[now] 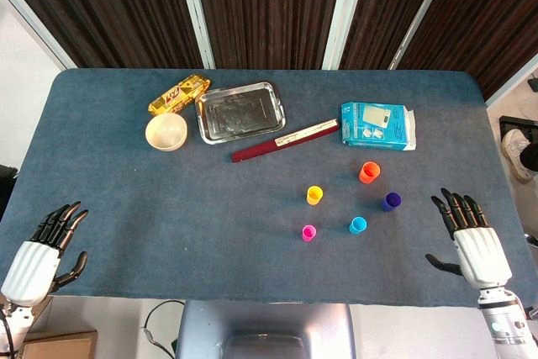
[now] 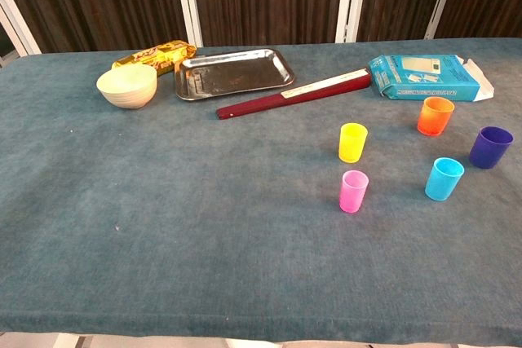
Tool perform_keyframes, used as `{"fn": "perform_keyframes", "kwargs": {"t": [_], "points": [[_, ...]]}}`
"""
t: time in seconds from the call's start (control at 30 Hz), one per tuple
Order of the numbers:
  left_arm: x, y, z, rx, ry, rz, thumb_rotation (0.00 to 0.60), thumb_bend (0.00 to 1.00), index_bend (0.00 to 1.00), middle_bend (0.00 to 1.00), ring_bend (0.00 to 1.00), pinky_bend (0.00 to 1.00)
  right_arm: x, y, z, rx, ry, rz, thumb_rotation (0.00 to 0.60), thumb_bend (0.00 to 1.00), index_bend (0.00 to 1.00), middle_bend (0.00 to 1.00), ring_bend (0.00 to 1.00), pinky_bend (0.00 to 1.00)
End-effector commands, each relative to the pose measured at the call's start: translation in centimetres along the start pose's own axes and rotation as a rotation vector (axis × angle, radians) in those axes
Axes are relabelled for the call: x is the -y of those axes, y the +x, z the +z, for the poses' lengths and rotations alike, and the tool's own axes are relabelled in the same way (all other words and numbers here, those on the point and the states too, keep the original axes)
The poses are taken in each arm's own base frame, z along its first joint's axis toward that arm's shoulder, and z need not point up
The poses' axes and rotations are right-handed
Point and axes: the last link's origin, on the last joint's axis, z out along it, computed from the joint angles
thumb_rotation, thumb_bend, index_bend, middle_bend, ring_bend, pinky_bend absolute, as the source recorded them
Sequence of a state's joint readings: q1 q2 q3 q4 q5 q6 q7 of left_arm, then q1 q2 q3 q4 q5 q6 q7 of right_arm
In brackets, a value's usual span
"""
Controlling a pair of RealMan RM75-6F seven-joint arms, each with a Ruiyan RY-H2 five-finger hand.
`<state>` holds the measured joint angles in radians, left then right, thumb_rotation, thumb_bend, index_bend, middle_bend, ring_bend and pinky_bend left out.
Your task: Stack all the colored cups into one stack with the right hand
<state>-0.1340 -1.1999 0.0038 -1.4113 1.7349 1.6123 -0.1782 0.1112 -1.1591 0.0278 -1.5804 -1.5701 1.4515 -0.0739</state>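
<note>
My right robot hand (image 1: 472,237) rests wide and empty at lower right, near the purple cup (image 1: 391,201), since five cups stand unstacked.

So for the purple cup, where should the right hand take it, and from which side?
Around its side wall, just below the rim. The purple cup stands upright, mouth up, apart from the blue cup and orange cup, and nearest the right hand, which is open, so coming in from the right looks easiest.
</note>
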Motion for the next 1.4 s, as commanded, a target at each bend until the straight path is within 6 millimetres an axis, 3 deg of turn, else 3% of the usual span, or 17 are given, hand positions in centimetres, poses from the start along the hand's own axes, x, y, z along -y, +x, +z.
{"fn": "perform_keyframes", "kwargs": {"t": [0.03,0.17,0.27,0.47,0.57,0.73,0.93,1.1,1.4], "points": [[-0.1,0.1,0.1,-0.007,-0.002,0.001,0.600,0.47,0.00,0.00,0.00,0.12,-0.2,-0.2,0.1,0.015,-0.001,-0.015,0.600,0.14,0.00,0.00,0.00,0.00],[-0.3,0.1,0.0,-0.011,-0.009,0.002,0.600,0.47,0.00,0.00,0.00,0.12,-0.3,-0.2,0.4,0.013,-0.008,-0.013,0.600,0.14,0.00,0.00,0.00,0.00],[-0.3,0.1,0.1,-0.010,-0.012,-0.006,0.600,0.47,0.00,0.00,0.00,0.12,-1.0,-0.4,1.9,0.023,-0.019,-0.011,0.600,0.14,0.00,0.00,0.00,0.00],[0.1,-0.1,0.8,-0.003,0.009,-0.003,0.600,0.47,0.00,0.00,0.00,0.12,-1.8,-1.0,8.0,0.156,0.022,-0.129,0.600,0.14,0.02,0.00,0.00,0.00],[0.2,-0.3,1.0,0.004,0.015,-0.001,0.600,0.47,0.00,0.00,0.00,0.12,-1.9,-1.1,11.0,0.199,0.055,-0.263,0.600,0.14,0.09,0.00,0.00,0.00],[0.2,-0.6,1.2,0.020,0.020,0.002,0.600,0.47,0.00,0.00,0.00,0.12,-1.3,-2.3,14.2,0.245,0.068,-0.253,0.600,0.21,0.21,0.00,0.00,0.00],[0.3,-0.6,1.1,0.021,0.030,0.007,0.600,0.47,0.00,0.00,0.00,0.12,-0.1,-4.0,14.9,0.246,0.123,-0.258,0.600,0.26,0.36,0.00,0.00,0.00],[0.3,-0.4,1.0,0.019,0.035,0.004,0.600,0.47,0.00,0.00,0.00,0.12,0.3,-4.9,14.8,0.247,0.150,-0.253,0.600,0.26,0.40,0.00,0.00,0.00],[0.3,-0.4,0.9,0.017,0.029,0.002,0.600,0.47,0.00,0.00,0.00,0.12,0.8,-6.5,15.4,0.275,0.152,-0.263,0.600,0.38,0.44,0.00,0.00,0.00]]}}
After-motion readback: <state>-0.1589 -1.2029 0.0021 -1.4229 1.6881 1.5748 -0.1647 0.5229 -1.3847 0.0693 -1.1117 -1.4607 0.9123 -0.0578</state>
